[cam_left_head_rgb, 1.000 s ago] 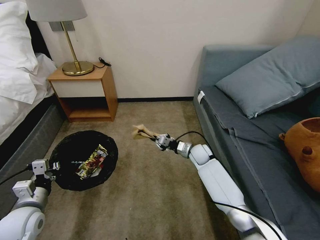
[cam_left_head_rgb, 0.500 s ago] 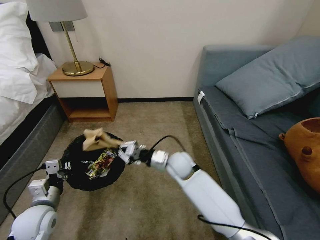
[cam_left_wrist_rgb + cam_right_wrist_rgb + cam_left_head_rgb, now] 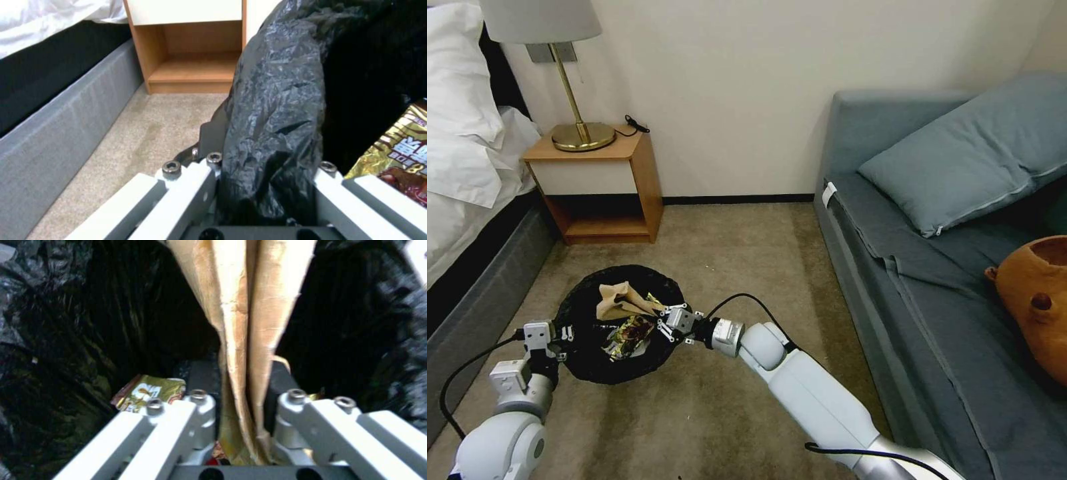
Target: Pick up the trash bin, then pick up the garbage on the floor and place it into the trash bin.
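The trash bin [image 3: 578, 360], lined with a glossy black bag [image 3: 276, 100], sits low over the carpet at the left. My left gripper [image 3: 557, 333] is shut on its left rim, the liner pinched between the fingers [image 3: 267, 186]. My right gripper [image 3: 662, 324] reaches over the bin's right rim and is opening to release the tan paper bag [image 3: 617, 300], a piece of the garbage; the bag [image 3: 240, 306] hangs inside the bin's mouth. A gold-brown wrapper [image 3: 627, 331] lies inside the bin, and it also appears in both wrist views [image 3: 396, 146] [image 3: 153, 390].
A wooden nightstand [image 3: 600, 180] with a brass lamp [image 3: 577, 127] stands against the wall behind the bin. A bed [image 3: 467, 167] runs along the left. A grey-blue sofa [image 3: 894, 267] with a pillow [image 3: 974, 153] and a brown plush bear [image 3: 1037, 300] fills the right. Brown carpet lies between them.
My right gripper has swung left with the paper bag, from over the open carpet to the bin, and lowered it into the mouth. The left arm shifted the bin slightly rightward.
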Tool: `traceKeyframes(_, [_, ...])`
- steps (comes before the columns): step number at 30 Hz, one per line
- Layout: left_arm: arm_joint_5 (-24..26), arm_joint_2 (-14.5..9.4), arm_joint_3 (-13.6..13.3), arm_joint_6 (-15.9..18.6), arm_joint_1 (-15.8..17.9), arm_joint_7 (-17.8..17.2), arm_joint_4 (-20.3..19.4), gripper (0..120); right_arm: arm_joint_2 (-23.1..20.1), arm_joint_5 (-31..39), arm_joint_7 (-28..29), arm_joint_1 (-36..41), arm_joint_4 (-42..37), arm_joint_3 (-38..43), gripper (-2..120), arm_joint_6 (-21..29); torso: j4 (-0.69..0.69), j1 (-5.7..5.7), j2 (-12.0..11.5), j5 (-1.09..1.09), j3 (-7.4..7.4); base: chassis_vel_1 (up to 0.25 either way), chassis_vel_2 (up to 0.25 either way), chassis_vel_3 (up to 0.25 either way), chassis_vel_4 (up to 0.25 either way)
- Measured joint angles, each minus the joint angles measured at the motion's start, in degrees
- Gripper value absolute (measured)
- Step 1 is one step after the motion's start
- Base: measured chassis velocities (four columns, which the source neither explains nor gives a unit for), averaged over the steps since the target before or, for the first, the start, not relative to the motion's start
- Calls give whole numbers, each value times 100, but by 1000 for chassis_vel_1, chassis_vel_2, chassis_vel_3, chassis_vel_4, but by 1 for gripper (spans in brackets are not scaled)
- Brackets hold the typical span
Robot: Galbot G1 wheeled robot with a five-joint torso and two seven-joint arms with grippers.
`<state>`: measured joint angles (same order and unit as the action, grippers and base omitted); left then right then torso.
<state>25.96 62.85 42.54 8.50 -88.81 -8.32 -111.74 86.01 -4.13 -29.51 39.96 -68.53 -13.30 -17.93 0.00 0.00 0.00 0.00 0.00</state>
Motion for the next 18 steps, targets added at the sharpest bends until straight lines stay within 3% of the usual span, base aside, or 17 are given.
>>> traceKeyframes(6, [6,-4,1,0,4,0,6,3,6,-68,4,33,-23,-1,32,3,0,0,0,0,0,0,0,0,0])
traceKeyframes(8, [9,0,9,0,1,0,25,3,-2,-117,-7,53,-133,-1,43,58,0,0,0,0,0,0,0,0,0])
traceKeyframes(18, [-20,75,5,-1,-10,1,104,3,-98,-237,-27,110,-507,-44,76,123,0,0,0,0,0,0,0,0,0])
